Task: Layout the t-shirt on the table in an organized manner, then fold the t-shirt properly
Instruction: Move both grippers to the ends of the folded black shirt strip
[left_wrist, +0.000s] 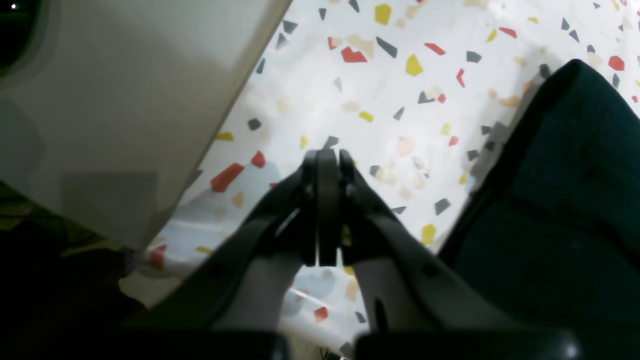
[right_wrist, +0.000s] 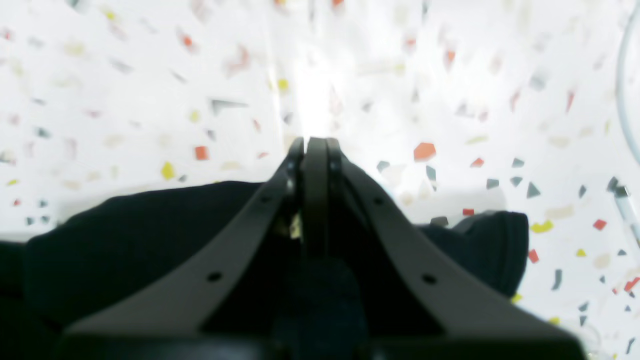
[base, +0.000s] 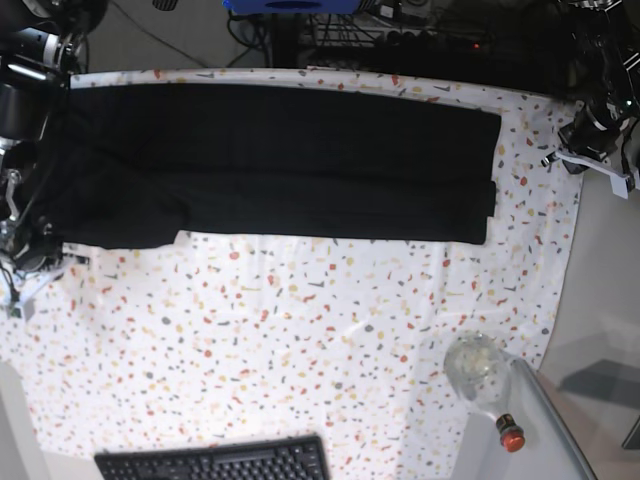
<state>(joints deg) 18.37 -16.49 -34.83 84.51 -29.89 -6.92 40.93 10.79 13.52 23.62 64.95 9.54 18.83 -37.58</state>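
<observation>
The black t-shirt (base: 280, 160) lies stretched in a long band across the far part of the speckled table (base: 300, 330), with a sleeve bulging at its left end. My right gripper (right_wrist: 315, 142) is shut, its tips reaching past the cloth's edge (right_wrist: 125, 235) over bare table; I see no fabric between the tips. My left gripper (left_wrist: 327, 155) is shut with nothing in it, hovering over the table (left_wrist: 390, 100) beside the t-shirt's other end (left_wrist: 575, 200).
A plain grey side surface (left_wrist: 125, 100) borders the table by the left gripper. A black keyboard (base: 215, 462) lies at the near edge. A clear glass vessel (base: 478, 368) with a red cap stands near right. Cables crowd the far edge.
</observation>
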